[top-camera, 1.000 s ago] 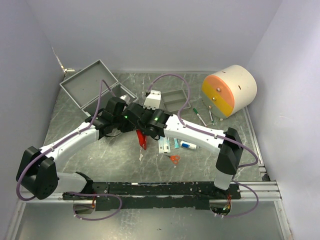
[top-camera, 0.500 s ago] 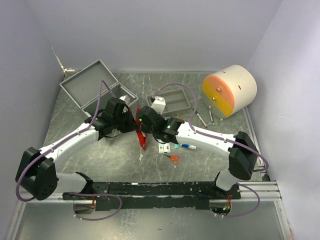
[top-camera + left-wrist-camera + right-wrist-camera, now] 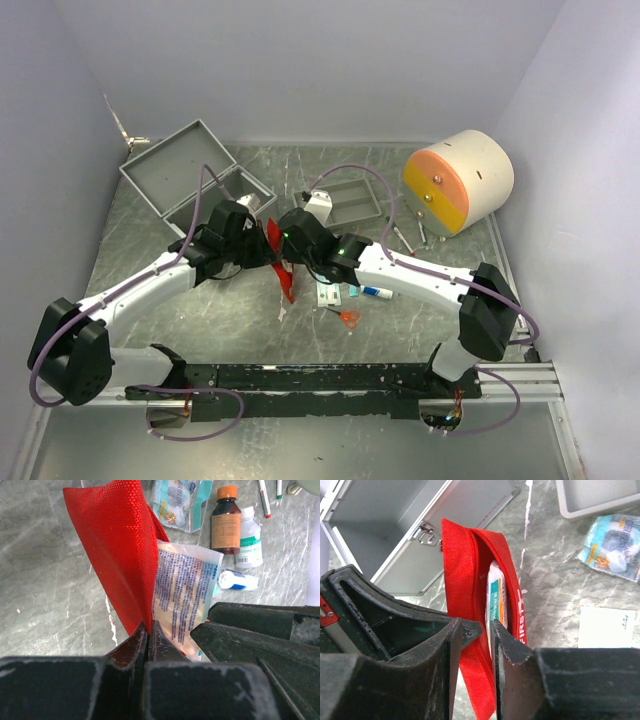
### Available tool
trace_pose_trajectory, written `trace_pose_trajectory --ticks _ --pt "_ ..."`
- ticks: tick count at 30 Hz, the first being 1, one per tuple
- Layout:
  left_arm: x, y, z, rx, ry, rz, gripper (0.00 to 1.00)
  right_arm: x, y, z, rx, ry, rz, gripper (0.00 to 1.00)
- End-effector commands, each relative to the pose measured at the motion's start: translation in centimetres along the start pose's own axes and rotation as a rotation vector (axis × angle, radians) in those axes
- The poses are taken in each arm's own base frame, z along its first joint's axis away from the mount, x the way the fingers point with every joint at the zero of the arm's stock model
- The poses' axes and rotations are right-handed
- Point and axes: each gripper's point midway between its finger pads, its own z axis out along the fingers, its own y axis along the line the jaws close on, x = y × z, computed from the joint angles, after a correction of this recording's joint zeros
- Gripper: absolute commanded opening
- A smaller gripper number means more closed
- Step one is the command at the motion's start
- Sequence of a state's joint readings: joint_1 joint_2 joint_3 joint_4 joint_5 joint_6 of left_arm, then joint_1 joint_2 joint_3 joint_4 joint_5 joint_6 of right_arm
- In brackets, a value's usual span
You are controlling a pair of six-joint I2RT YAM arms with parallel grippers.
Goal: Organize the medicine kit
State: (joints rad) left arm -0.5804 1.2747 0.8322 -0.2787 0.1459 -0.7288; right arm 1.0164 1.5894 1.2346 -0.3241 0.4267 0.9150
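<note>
Left gripper is pinching an edge of a red pouch, jaws pressed together. Right gripper is straddling the pouch's zippered rim, jaws slightly parted. Medicine kit is lying open at the far left of the table. It is silvery-grey, its inside facing up and its long axis running diagonally from near-left to far-right.

back wall plain pale lilac-white | left wall and right wall the same | table top grey-green marbled, white veins | black rail along near edge, silver frame at its right end | dull grey sheet below, perhaps a lower shelf | light even, shadows soft
</note>
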Motion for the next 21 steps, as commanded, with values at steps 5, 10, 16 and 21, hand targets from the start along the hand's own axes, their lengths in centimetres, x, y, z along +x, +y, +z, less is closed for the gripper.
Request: trace_pose_trajectory --ticks 5,10,16,21 --pt "-1.0 -1.9 -0.9 0.100 -0.058 0.077 0.07 -0.2 -1.0 -0.2 0.048 -0.002 -0.042 0.36" --pt "-1.1 -1.9 -1.1 0.104 -0.067 0.102 0.07 0.5 -1.5 0.1 0.066 0.019 -0.059 0.36" --pt "-1.2 -2.8 -1.5 0.161 -0.085 0.138 0.07 1.1 -1.3 0.5 0.057 0.043 -0.073 0.30" --pt "-1.3 -3.4 -1.9 0.201 -0.100 0.163 0.07 1.3 -1.2 1.0 0.067 0.054 -0.093 0.27"
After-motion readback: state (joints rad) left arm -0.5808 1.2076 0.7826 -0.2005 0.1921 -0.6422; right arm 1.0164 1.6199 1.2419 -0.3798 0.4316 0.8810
